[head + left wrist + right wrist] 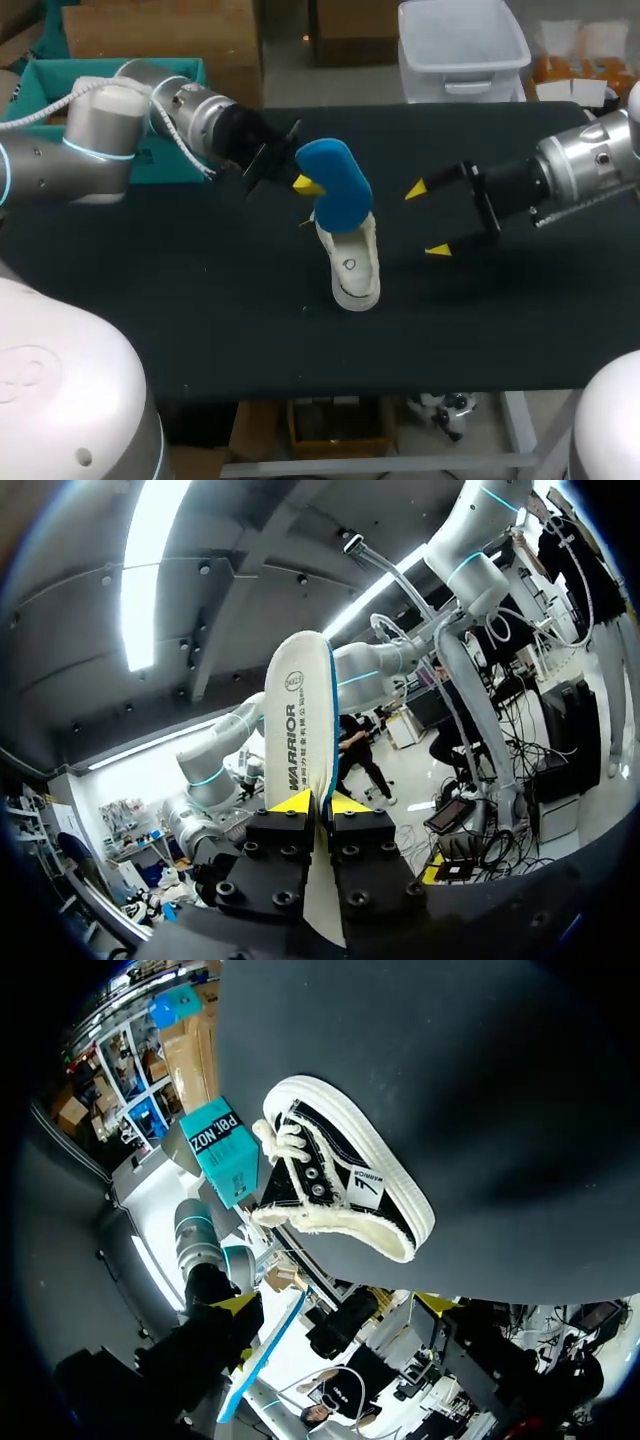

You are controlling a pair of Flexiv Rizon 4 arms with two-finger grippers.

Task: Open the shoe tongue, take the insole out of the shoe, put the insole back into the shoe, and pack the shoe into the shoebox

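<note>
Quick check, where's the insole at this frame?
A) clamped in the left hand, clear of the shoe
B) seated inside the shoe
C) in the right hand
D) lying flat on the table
A: the left hand is shut on the blue insole, which the right wrist view shows apart from the shoe; the right hand is open and holds nothing.
</note>
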